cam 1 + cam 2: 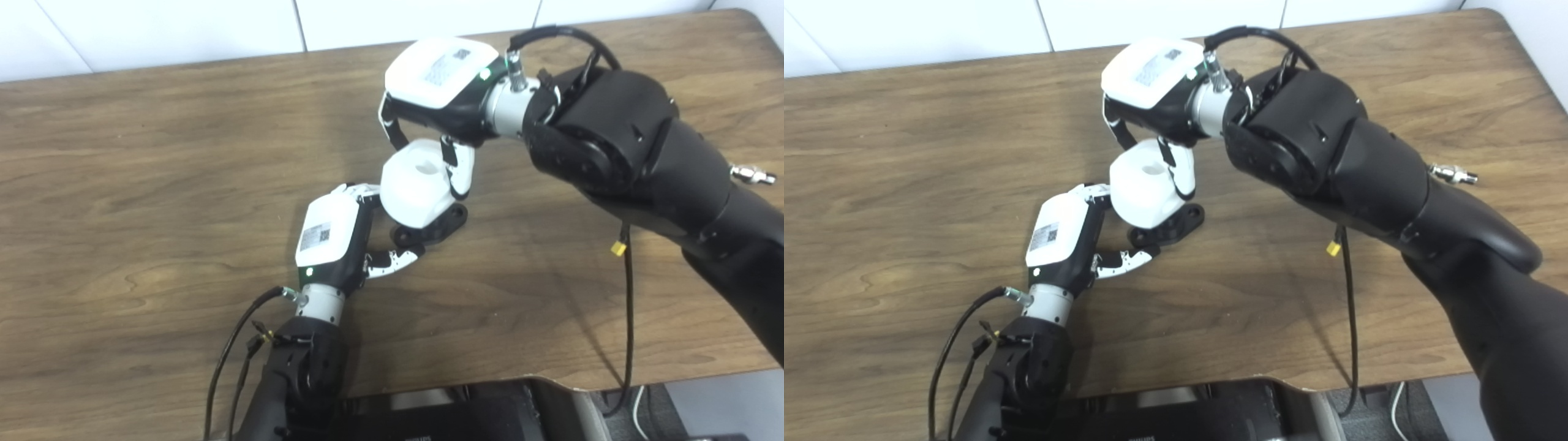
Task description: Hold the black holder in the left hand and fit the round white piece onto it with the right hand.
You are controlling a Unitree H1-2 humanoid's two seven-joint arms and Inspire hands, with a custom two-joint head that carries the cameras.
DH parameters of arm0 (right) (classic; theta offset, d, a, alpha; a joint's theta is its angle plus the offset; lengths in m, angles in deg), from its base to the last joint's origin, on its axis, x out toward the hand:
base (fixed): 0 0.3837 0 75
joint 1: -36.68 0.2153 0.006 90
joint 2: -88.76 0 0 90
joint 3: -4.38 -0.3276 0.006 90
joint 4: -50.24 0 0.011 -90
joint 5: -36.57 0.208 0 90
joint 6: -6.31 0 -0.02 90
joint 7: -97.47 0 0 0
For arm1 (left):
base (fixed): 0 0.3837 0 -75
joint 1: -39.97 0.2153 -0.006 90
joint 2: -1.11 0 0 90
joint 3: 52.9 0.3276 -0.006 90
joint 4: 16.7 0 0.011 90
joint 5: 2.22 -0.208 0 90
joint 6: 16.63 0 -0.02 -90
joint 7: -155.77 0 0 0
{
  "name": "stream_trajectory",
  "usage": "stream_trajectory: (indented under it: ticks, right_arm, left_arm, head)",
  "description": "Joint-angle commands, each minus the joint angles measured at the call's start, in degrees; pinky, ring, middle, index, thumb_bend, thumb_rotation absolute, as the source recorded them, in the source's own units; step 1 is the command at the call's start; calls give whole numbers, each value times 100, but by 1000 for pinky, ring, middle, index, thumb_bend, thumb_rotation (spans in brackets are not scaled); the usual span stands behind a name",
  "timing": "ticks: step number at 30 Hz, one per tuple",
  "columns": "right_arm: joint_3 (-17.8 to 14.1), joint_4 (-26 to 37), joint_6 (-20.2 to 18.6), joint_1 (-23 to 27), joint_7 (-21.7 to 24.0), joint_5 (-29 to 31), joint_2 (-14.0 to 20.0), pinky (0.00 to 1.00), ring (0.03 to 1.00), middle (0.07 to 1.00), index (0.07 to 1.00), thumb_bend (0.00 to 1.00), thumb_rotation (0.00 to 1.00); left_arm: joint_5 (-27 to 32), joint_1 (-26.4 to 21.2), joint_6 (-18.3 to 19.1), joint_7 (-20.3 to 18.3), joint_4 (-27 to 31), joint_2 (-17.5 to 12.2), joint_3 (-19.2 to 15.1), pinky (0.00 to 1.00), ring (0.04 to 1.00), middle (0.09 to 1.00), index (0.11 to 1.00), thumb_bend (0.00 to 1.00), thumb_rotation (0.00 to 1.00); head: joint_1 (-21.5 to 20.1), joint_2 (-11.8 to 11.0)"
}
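While your left hand [334, 242] braces the black holder [432, 226] on the wooden table [153, 184], your right hand [438, 92], fingers closed around the round white piece [416, 190], sets it on the holder; next, judge alignment and press down.

Both arms are matte black with bulky rounded shells and a short silver wrist collar. The left hand [334, 236] and right hand [438, 86] each have a glossy white back plate with a printed code label, black palms and white-and-black fingers. Black cables loop at each wrist; a green light glows by each.
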Motion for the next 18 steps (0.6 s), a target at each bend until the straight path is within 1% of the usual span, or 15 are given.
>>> stream_trajectory:
  ticks: [1,4,8,13,18]
  right_arm:
    - [-120,77,-165,299,594,42,72,646,871,742,477,525,133]
    - [-75,71,-165,340,594,77,116,651,877,762,478,525,134]
    - [22,79,-165,411,594,138,200,647,876,767,479,525,134]
    - [191,92,-166,465,594,204,295,643,861,746,478,525,134]
    - [345,98,-165,371,594,75,258,644,847,739,480,525,136]
  left_arm:
    - [-35,-72,-103,95,109,24,13,882,802,747,483,521,55]
    - [-27,-72,-114,118,94,25,7,877,800,745,483,521,55]
    - [-44,-79,-103,110,100,25,11,879,801,745,483,521,55]
    - [-51,-91,-60,53,137,37,8,882,805,749,483,520,56]
    - [-54,-97,-56,56,134,46,5,883,805,750,483,520,56]
  head:
    - [-3,5]
    - [-3,5]
    - [-10,32]
    - [-20,49]
    - [-12,48]
